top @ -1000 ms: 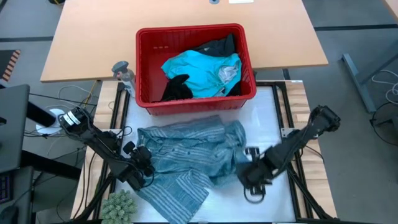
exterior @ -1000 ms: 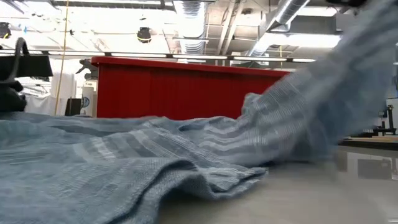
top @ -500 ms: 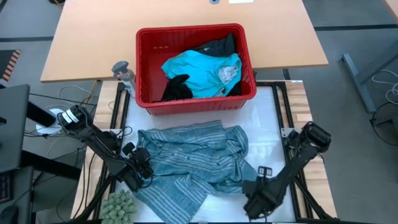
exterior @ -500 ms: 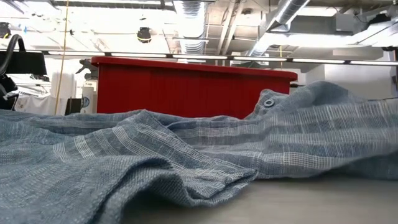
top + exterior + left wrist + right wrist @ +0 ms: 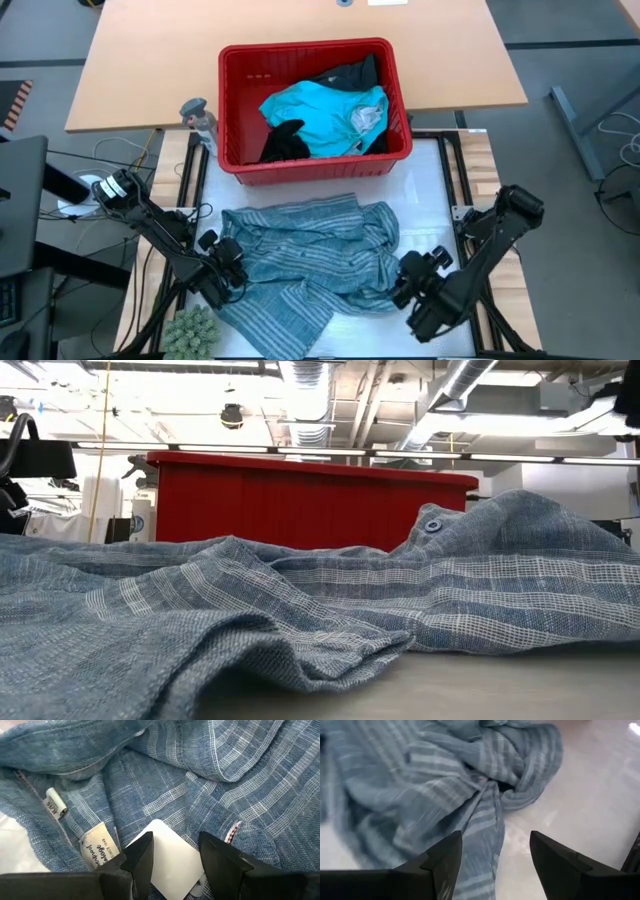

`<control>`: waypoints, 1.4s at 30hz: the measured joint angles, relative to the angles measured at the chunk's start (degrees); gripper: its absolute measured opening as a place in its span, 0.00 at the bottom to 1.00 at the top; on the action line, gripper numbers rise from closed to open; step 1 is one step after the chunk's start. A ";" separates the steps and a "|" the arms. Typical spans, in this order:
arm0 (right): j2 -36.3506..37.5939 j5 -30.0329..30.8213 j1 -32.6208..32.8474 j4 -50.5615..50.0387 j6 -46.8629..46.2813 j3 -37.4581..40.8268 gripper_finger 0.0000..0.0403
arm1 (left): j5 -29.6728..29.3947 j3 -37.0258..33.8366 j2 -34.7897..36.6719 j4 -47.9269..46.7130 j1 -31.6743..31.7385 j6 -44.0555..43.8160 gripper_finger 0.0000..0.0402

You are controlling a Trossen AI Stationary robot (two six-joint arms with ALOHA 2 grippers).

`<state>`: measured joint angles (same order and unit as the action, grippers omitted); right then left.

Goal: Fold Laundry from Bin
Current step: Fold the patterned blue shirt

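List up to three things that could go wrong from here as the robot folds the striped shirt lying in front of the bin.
1. The striped shirt lies bunched; folding it as it is may trap creases.
2. The right gripper is open above a sleeve edge; shutting there could catch several layers.
3. The left gripper is open over the labels; a pull there may drag the shirt toward the plant.

I saw a small grey bottle [image 5: 199, 115] on the wooden tabletop [image 5: 130, 70], and a green spiky plant [image 5: 190, 332] at the near edge.
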<state>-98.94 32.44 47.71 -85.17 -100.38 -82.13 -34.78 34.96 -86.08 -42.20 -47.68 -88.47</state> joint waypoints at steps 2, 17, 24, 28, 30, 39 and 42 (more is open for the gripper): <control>-1.59 -1.03 -1.33 0.16 -0.08 0.00 0.64 | -0.38 0.00 0.00 0.24 0.00 0.13 0.36; 4.33 -8.74 -6.37 13.72 -3.38 16.15 0.65 | -0.40 0.00 0.00 1.74 0.00 3.14 0.36; 16.55 -8.47 -6.35 37.63 5.31 31.86 0.65 | 0.00 0.00 0.00 2.73 0.00 3.15 0.36; 17.07 -9.58 -6.86 40.90 8.60 36.42 0.65 | 0.02 0.00 0.00 2.76 0.02 1.77 0.36; 16.35 -10.09 -7.51 43.18 10.75 38.14 0.65 | 0.04 0.00 0.00 2.76 0.02 1.18 0.36; 12.47 -14.68 -13.94 57.63 25.29 39.24 0.62 | -0.15 0.00 0.00 2.77 0.17 0.33 0.36; 10.00 -17.85 -15.95 56.92 25.07 39.22 0.53 | -0.64 -0.01 0.00 2.93 0.17 0.30 0.36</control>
<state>-88.94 14.59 31.77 -28.25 -75.31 -42.91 -35.43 34.95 -86.08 -39.27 -47.51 -88.17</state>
